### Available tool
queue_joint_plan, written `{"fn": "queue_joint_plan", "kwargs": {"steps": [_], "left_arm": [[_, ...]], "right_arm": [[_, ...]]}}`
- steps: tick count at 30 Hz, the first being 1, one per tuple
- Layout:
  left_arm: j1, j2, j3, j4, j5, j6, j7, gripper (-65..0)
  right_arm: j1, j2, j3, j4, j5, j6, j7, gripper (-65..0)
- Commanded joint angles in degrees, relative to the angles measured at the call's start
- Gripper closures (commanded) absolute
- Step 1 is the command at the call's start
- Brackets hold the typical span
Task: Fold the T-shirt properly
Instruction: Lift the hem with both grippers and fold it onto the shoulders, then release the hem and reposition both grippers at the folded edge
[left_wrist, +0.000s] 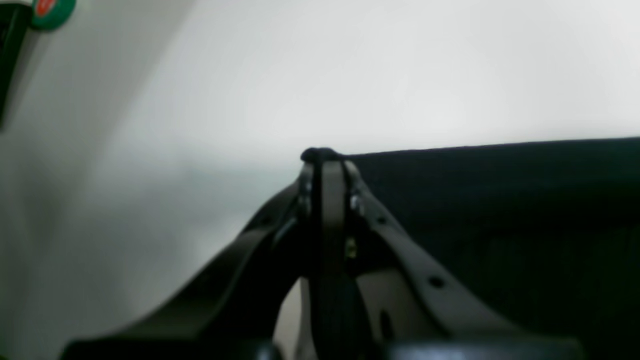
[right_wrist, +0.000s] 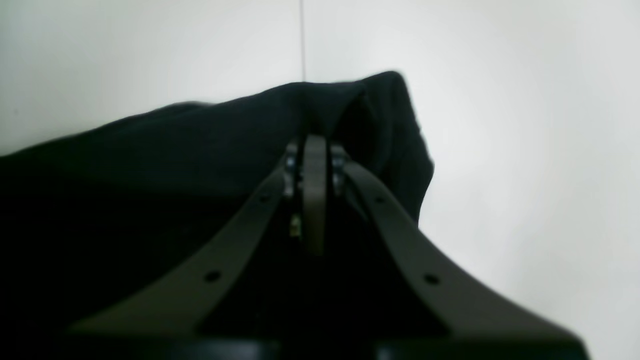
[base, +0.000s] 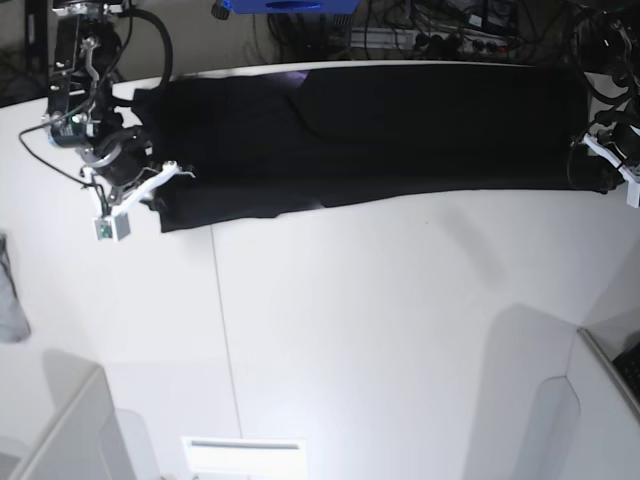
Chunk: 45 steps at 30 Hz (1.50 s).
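Note:
The black T-shirt (base: 400, 130) lies stretched in a long band across the far side of the white table (base: 380, 330). At its left end in the base view, my right gripper (base: 160, 178) is shut on a bunched corner of the cloth. The right wrist view shows the fingers (right_wrist: 314, 150) pressed together with the T-shirt (right_wrist: 150, 175) draped up over them. At the other end, my left gripper (base: 588, 152) is shut on the shirt's edge. In the left wrist view a small nub of cloth sticks out of the left gripper (left_wrist: 324, 159), and the T-shirt (left_wrist: 500, 210) runs off to the right.
A small grey cloth (base: 10, 290) lies at the table's left edge. A seam (base: 222, 330) runs down the tabletop. Cables and a blue object (base: 280, 5) sit behind the far edge. A green round thing (left_wrist: 52, 10) shows in the left wrist view's corner.

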Motion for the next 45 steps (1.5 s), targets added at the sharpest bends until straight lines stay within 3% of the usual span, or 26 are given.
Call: {"fn": "queue_joint_plan", "kwargs": {"steps": [1, 10, 14, 22, 28, 32, 38, 45], "left_arm": [[0.36, -1.05, -0.78, 1.58, -0.31, -0.02, -0.9, 0.0], [3.09, -0.96, -0.78, 2.64, -0.31, -0.11, -0.9, 0.0], [4.32, -0.96, -0.78, 2.64, -0.31, -1.86, -0.9, 0.0], [6.25, -0.87, -0.52, 2.64, 0.04, -1.95, -0.9, 0.0], [8.54, -0.87, -0.25, 2.64, 0.22, -1.95, -0.9, 0.0], [9.94, 0.01, -0.25, 2.55, 0.22, -1.95, -1.08, 0.0], [10.65, 0.27, -0.25, 2.55, 0.22, -1.78, -1.17, 0.0], [10.65, 0.27, -0.34, 2.29, 0.31, -1.69, -1.17, 0.0]], "right_arm": [[-0.06, 0.31, 0.5, 1.41, 1.41, 0.06, 1.27, 0.0], [-5.6, 0.14, 6.04, 1.76, 14.86, 0.06, 1.27, 0.0], [-8.14, 0.05, 6.13, 1.76, 16.53, 0.06, 1.35, 0.0], [-10.96, 0.31, 6.21, 2.11, 18.29, 0.06, 1.35, 0.0], [-12.63, 0.31, 6.21, 1.76, 17.76, 0.06, 1.35, 0.0], [-12.98, -0.12, 5.95, 1.67, 11.52, 0.06, 1.44, 0.0], [-13.07, -2.15, 6.04, 1.67, 6.77, 0.06, 1.35, 0.0], [-13.77, -2.15, 6.13, 1.67, 6.42, 0.06, 1.0, 0.0]]}}
